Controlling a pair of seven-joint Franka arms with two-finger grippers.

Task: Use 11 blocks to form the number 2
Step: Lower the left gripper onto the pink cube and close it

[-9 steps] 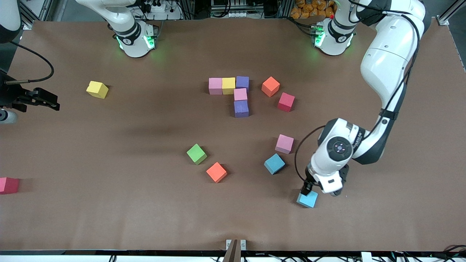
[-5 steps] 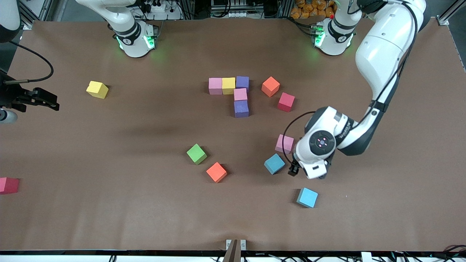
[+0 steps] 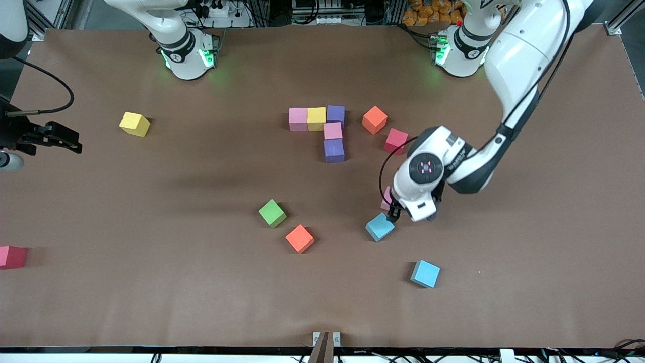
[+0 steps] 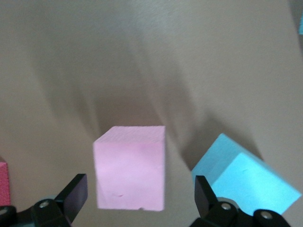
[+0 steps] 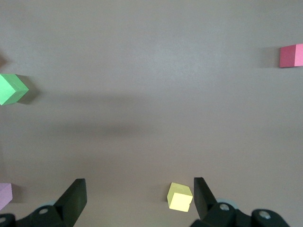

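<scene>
Low in the left wrist frame, the left gripper (image 4: 137, 198) hangs with fingers (image 4: 75, 193) spread wide, empty, over the pink block (image 4: 130, 166) on the surface (image 4: 142, 56). It is likely light, squashy foam: pinch flat side faces. Right gripper (image 5: 137, 198) waits, fingers wide.
</scene>
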